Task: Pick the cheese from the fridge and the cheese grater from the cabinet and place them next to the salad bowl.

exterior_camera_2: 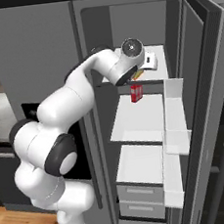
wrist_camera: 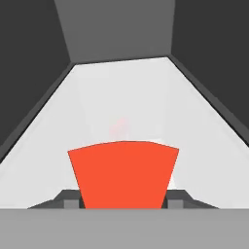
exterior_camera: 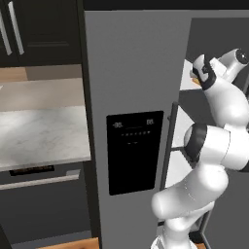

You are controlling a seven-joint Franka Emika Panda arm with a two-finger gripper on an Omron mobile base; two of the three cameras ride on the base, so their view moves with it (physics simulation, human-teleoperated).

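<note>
Presently the fridge stands with its right door open. Inside, on its upper white shelf, the gripper sits half-closed around the cheese, fingertips flanking the wedge; a firm grip cannot be confirmed. Judged light, stiff, slightly slick: hold its flat sides.

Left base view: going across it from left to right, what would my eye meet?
Marble counter → black dispenser panel on the grey fridge door → the robot's white arm reaching into the open fridge.
</note>
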